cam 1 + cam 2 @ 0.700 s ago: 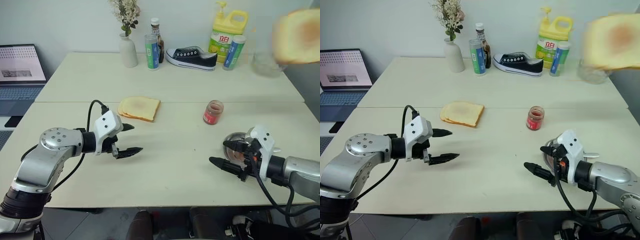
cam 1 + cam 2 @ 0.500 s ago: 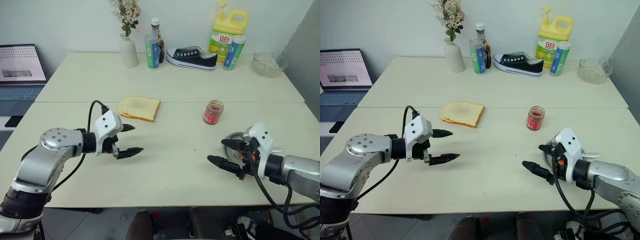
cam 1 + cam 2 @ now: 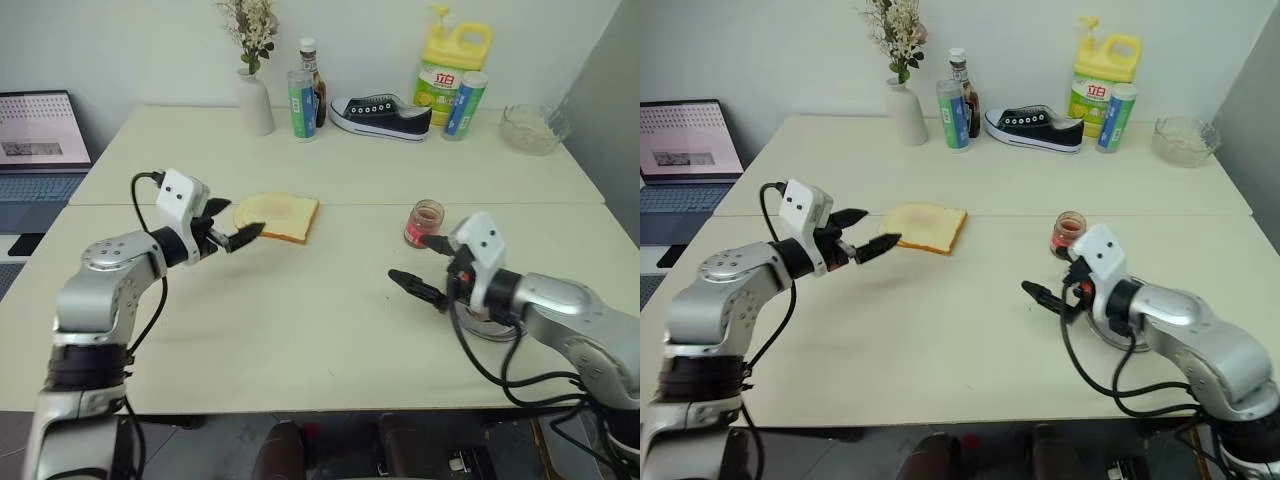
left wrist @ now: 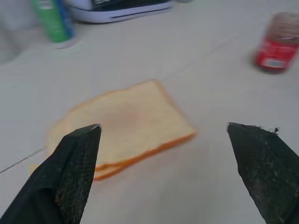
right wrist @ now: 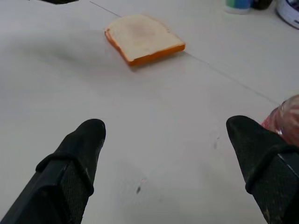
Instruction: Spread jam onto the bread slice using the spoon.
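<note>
Risk of shoving the pale yellow square bread slice (image 3: 277, 214) off its spot near the small clear glass jar (image 3: 424, 223) of red jam, with left gripper (image 3: 233, 229) beside it and right gripper (image 3: 425, 268) by that jar, both gaping, empty, spoon unseen.

A vase (image 3: 255, 103), bottles (image 3: 305, 88), a shoe (image 3: 380, 114) and a glass bowl (image 3: 532, 127) line the table's (image 3: 330, 340) far edge, well beyond both grippers.
</note>
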`<action>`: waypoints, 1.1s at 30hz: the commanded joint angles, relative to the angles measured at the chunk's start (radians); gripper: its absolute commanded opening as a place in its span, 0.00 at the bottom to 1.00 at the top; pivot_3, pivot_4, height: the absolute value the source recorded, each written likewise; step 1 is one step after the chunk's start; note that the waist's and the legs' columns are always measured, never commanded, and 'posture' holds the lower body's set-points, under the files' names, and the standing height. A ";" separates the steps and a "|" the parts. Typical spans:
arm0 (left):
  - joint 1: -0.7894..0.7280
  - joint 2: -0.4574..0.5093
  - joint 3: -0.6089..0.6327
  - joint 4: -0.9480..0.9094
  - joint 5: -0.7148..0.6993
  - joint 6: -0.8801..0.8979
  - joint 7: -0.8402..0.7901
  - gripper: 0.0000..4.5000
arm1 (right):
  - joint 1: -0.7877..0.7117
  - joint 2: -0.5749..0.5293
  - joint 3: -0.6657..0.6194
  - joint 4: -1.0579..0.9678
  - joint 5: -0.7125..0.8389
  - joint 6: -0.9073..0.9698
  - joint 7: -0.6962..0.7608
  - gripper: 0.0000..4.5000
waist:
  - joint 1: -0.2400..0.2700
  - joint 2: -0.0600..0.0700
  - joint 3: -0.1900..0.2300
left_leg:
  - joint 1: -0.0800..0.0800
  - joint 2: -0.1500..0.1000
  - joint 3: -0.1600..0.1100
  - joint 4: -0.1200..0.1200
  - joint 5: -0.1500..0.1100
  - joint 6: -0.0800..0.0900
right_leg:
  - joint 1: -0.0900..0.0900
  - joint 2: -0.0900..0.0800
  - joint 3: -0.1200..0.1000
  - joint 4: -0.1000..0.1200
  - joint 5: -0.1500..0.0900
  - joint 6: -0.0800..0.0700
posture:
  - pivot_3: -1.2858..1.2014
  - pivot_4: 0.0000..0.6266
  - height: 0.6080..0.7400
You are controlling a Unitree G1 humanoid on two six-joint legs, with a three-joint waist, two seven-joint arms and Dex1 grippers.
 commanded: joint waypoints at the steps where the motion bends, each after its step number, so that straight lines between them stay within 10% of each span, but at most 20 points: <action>1: -0.088 -0.070 0.046 0.128 0.038 -0.100 0.118 1.00 | -0.056 0.066 0.052 0.007 -0.031 -0.059 0.043 0.99 | 0.002 0.000 0.000 | -0.001 0.000 0.000 0.000 0.000 0.000 | 0.000 0.000 0.000 0.000 0.000 0.000 | 0.52 0.24 1.00; 18: -0.304 -0.244 -0.031 0.703 0.142 -0.313 0.052 1.00 | -0.154 0.236 0.108 0.121 -0.128 -0.063 0.100 0.99 | 0.001 -0.001 0.000 | -0.002 -0.002 -0.001 0.000 0.000 0.000 | -0.002 -0.002 -0.002 0.003 0.000 0.000 | 0.52 0.24 1.00; 33: -0.392 -0.255 -0.013 0.834 0.176 -0.372 0.062 0.01 | -0.144 0.234 0.068 0.103 -0.146 -0.035 0.070 1.00 | 0.005 -0.001 -0.001 | -0.001 -0.002 -0.002 0.001 0.001 -0.001 | -0.002 -0.003 -0.003 0.006 0.000 0.000 | 0.52 0.24 1.00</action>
